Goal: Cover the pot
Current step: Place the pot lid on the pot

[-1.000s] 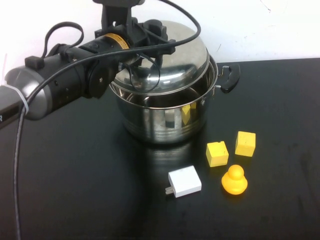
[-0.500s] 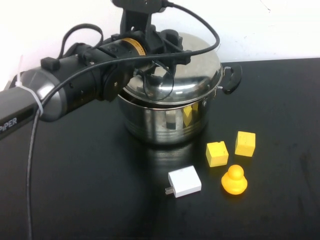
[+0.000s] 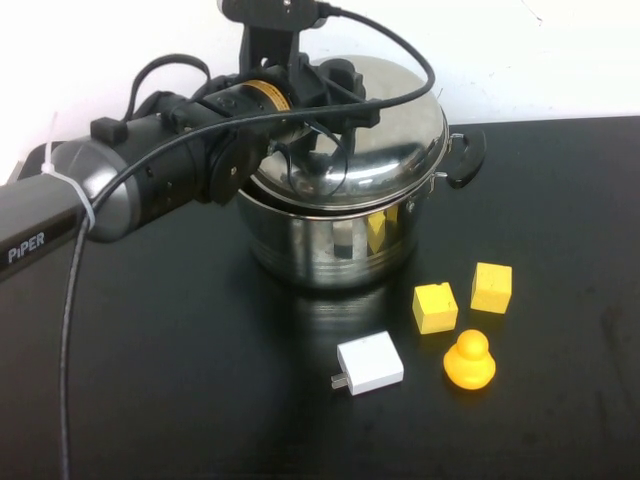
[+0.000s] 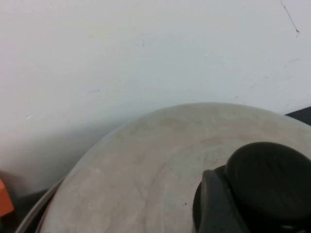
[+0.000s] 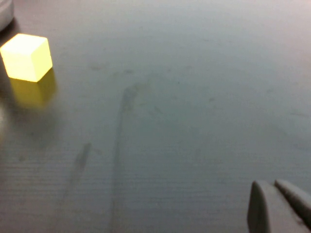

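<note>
The large steel pot (image 3: 325, 250) stands at the back middle of the black table, one black handle (image 3: 465, 158) showing on its right. The domed steel lid (image 3: 400, 130) lies over the pot's mouth, slightly tilted, with a thin gap at the front left rim. My left gripper (image 3: 322, 100) is above the lid's centre, shut on the lid's black knob (image 4: 272, 179); the lid's dome (image 4: 146, 170) fills the lower part of the left wrist view. My right gripper (image 5: 279, 206) is outside the high view; it hangs low over bare table, fingers together and empty.
Two yellow cubes (image 3: 434, 306) (image 3: 490, 287), a yellow duck (image 3: 468, 361) and a white charger plug (image 3: 369, 364) lie in front of the pot on its right. One yellow cube (image 5: 26, 56) shows in the right wrist view. A white wall stands behind the table.
My left arm has carried the lid to the right and down, from tilted above the pot's left side to lying over its mouth. The other objects have not moved.
</note>
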You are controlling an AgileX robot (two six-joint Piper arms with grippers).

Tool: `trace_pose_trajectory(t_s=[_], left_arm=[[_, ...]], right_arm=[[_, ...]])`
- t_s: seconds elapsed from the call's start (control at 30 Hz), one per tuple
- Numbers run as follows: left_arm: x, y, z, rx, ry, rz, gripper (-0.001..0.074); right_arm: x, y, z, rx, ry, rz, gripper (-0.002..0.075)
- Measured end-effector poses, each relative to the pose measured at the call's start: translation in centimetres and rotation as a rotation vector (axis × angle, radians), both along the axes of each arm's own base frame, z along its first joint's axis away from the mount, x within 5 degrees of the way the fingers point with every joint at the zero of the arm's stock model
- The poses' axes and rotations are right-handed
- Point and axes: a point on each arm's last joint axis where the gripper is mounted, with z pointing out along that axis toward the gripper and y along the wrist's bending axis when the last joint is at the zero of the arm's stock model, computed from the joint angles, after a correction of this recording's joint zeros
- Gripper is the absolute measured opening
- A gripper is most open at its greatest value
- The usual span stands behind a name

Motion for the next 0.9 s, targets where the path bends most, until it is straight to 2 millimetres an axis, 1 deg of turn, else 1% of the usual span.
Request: trace_pose_trajectory(t_s=[0.37,0.9], left_arm=[[-0.9,0.7,0.8,0.030,0.070,0.022,0.0333],[-0.7,0.8,2.0,0.051,0.121,0.047,0.0333]], right_arm=[[0.0,0.0,0.0,0.000,0.000,0.000,-0.0002],[0.0,0.0,0.0,0.000,0.000,0.000,-0.0002]])
